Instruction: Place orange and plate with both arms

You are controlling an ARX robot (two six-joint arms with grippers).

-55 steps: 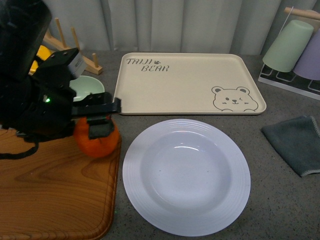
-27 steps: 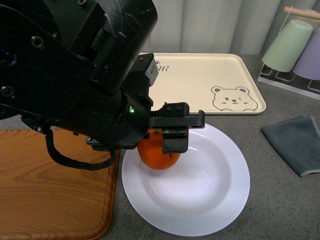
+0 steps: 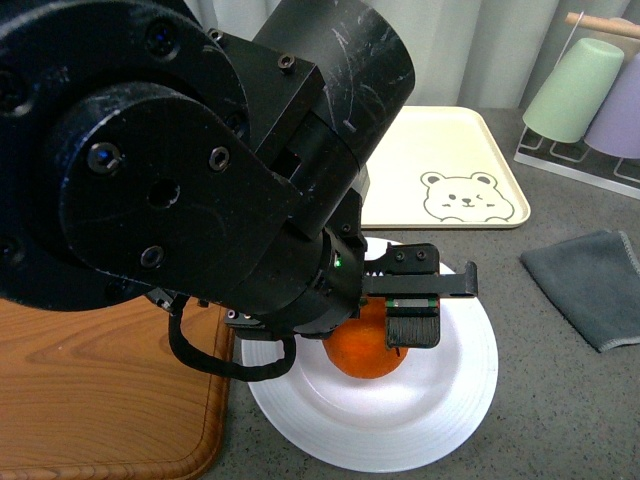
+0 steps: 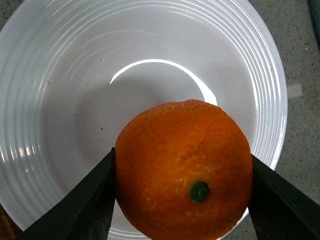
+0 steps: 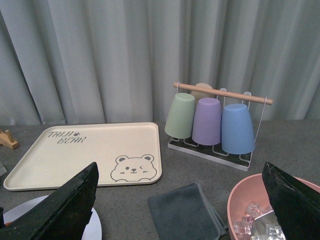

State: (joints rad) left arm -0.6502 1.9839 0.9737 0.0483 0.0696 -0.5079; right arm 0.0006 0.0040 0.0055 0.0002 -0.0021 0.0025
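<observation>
Since half a second earlier, the left gripper and its round, dimpled bright orange fruit sit further right and lower in the front view, now over the well of the large round white ridged-rim plate rather than at its upper-left rim. The jaws are clenched on the orange. In the left wrist view the two dark fingers press its flanks from the lower corners of the frame, with the green stem dot facing the camera. Only one pad shows in the front view; the other is hidden behind the fruit and the arm. Whether the orange touches the plate or hangs just above it cannot be told.

The left arm's bulky black body fills the upper left and centre of the front view and reaches down and rightward to the plate. It covers the plate's left edge, most of the rectangular beige bear tray and part of the brown wooden board at lower left.

The right gripper is out of the front view. Its own camera shows its black fingers spread wide apart, holding nothing, raised and looking across the tray toward a rack of green, purple and blue cups. A folded grey cloth and a pink bowl are cut off at the bottom edge.
</observation>
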